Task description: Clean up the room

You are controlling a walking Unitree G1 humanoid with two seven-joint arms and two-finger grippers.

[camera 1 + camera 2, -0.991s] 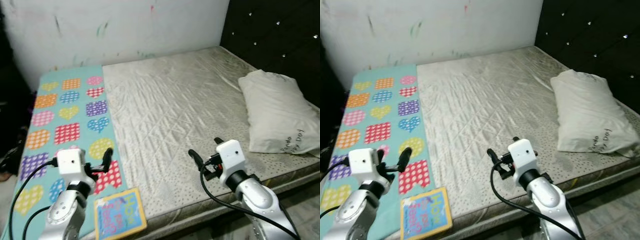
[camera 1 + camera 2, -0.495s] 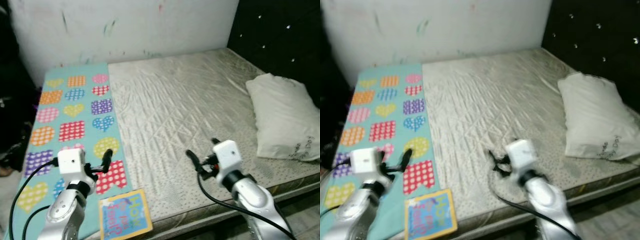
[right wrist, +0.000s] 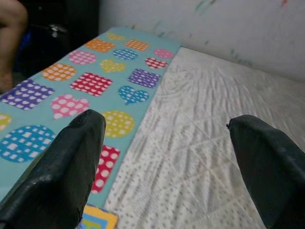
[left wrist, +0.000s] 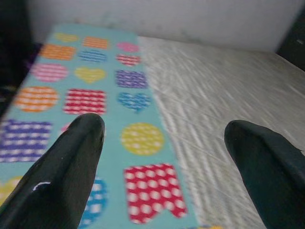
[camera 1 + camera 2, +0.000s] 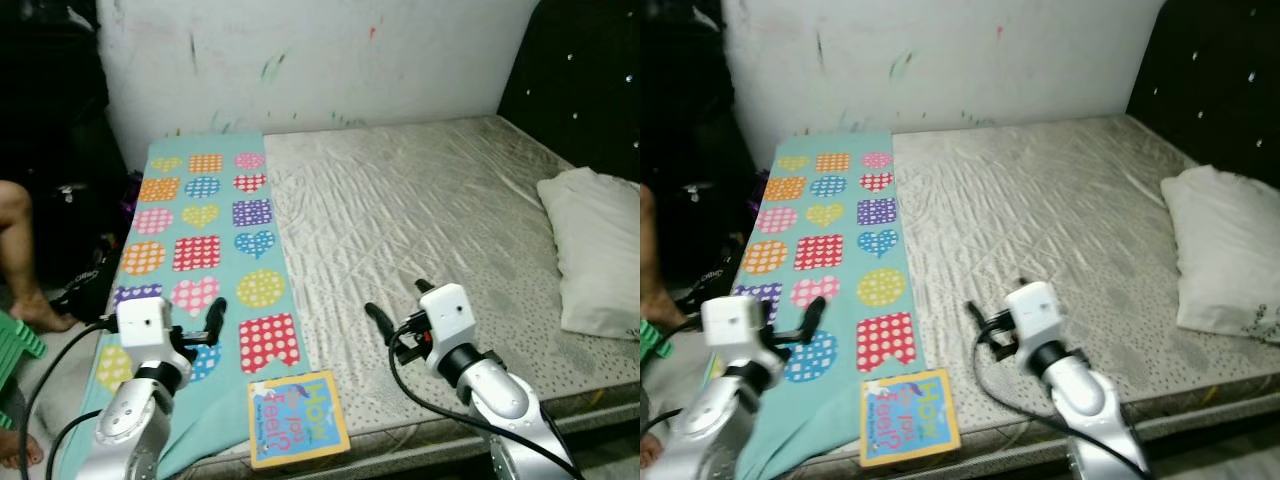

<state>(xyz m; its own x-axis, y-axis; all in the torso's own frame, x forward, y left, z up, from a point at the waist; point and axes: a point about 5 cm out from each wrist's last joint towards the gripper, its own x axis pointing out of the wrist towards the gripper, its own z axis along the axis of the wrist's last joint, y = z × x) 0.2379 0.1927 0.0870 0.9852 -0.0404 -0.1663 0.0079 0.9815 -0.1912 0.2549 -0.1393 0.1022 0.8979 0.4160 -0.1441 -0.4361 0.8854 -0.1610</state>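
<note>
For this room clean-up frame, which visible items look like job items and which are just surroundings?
Job items:
- picture book at the bed's near edge
- patterned blanket with coloured shapes
- pillow

Surroundings:
- mattress
- scribbled wall
- dark headboard
- person's leg

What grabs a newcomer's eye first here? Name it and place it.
The teal mat with bright dotted hearts and shapes, spread along the left side of the bed. Next the book at the bed's near edge, between the open left hand and open right hand. A white pillow lies far right.
</note>
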